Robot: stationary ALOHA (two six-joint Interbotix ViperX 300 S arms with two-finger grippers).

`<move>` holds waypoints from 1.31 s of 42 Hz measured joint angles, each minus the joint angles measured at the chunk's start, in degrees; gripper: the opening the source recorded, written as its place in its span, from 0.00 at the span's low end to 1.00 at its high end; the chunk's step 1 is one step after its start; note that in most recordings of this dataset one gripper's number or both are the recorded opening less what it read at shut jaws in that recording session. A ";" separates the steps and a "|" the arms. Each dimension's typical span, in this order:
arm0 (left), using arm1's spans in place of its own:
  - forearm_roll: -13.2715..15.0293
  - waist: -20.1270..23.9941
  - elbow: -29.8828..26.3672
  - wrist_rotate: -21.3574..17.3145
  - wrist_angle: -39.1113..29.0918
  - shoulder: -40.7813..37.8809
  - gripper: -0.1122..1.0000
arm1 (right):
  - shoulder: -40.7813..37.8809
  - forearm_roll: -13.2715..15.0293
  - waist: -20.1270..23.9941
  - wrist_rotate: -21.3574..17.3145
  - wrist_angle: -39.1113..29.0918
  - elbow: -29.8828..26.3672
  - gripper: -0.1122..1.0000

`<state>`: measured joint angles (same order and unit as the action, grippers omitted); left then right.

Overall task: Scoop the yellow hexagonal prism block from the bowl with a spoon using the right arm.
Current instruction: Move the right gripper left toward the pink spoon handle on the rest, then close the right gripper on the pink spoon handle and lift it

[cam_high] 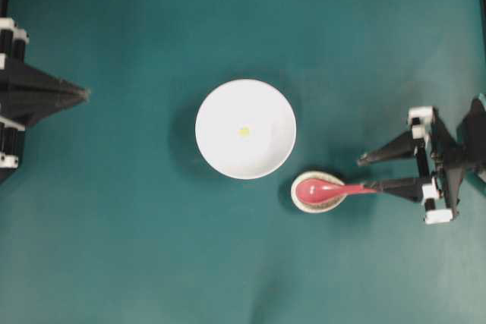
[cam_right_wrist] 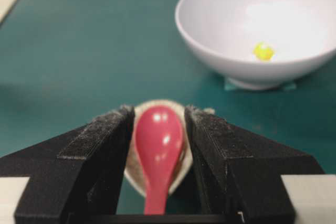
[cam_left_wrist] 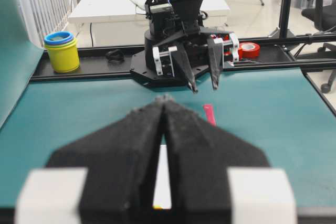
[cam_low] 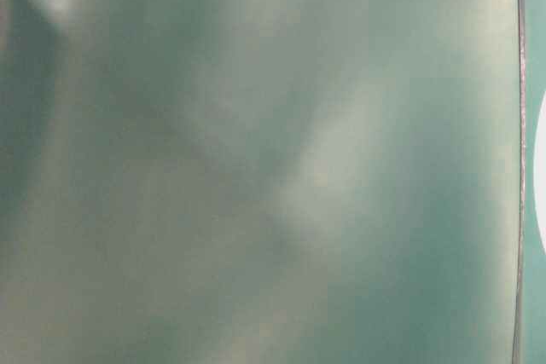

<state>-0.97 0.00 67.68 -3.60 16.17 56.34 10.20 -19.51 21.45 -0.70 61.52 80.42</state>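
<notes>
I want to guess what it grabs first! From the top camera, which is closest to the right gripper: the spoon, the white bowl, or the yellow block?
From the right gripper:
1. spoon, its handle between the open fingers.
2. white bowl, further left.
3. yellow block, at the bowl's middle, past its near rim.

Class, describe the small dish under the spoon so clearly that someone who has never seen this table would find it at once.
Start at the large white bowl in the middle of the green table. Just beside it, toward the right claw, sits a small off-white egg-shaped dish. It alone cradles the scoop of the pinkish-red spoon; the bowl is far wider and holds only a tiny yellow block.
</notes>
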 measured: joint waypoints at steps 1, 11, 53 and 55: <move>0.00 0.00 0.00 0.00 -0.09 0.00 0.10 | -1.14 -0.53 0.53 0.00 0.88 -0.09 0.56; 0.00 0.00 0.09 0.00 0.00 -0.09 0.10 | -9.49 -3.87 3.16 0.00 7.12 -0.44 0.56; 0.00 0.00 0.09 -0.09 -0.09 -0.53 0.10 | -20.30 -4.13 5.36 -4.57 8.35 -1.93 0.56; 0.00 0.00 0.00 0.00 -0.09 -0.62 0.10 | -20.48 -4.13 5.27 -4.57 8.26 -1.93 0.56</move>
<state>-0.97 0.00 67.68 -3.60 16.08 55.72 -10.28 -23.64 26.72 -5.27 69.79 78.49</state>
